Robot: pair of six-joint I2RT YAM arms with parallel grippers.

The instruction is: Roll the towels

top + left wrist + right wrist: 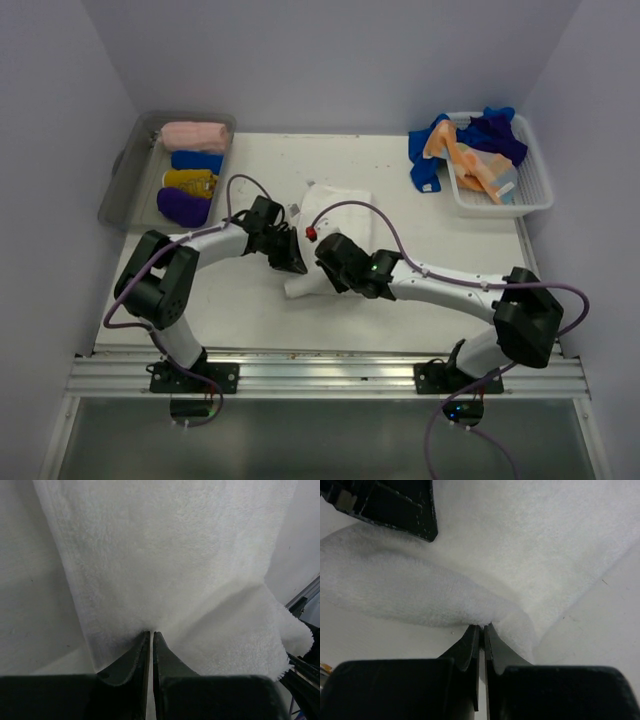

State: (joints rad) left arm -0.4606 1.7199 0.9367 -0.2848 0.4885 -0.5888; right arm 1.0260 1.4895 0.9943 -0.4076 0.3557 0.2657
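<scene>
A white towel [335,205] lies partly folded at the middle of the table. My left gripper [290,258] is shut on its left edge; in the left wrist view the closed tips [151,634] pinch the white towel [170,555]. My right gripper [335,268] is shut on the towel's near fold; in the right wrist view the closed tips [481,626] hold the curled white edge [410,595]. The left gripper's body [395,505] shows at that view's top left.
A grey tray [128,175] at the back left holds rolled towels: pink [195,135], blue [198,160], yellow [190,182], purple [183,207]. A white basket [535,195] at the back right holds loose blue [495,130] and orange [470,165] towels.
</scene>
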